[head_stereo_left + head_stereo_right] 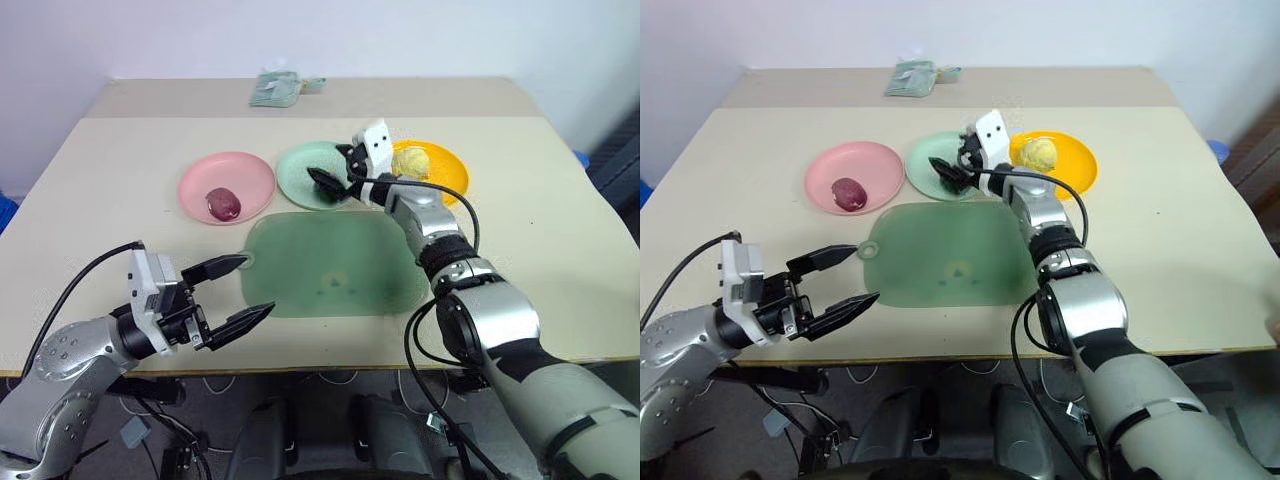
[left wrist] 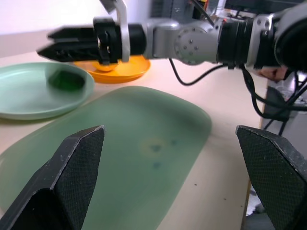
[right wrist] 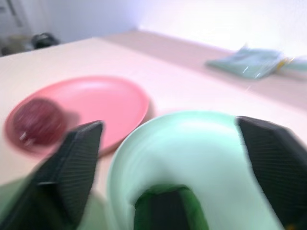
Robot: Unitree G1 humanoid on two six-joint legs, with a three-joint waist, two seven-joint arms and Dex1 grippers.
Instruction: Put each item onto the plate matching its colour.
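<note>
The green lump [image 2: 66, 80] lies on the green plate [image 2: 29, 103], small, bumpy and likely light: grip across its middle. Above it the right gripper [image 1: 327, 180] is spread, empty; the left gripper [image 1: 243, 291] gapes empty.

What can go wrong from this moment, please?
1. The right end effector hangs open low over the green plate, right above the green lump. Pulling back carelessly may nudge the lump or tip the plate.
2. Its cable hangs beside the orange plate and might drag across it and the yellow lump.
</note>
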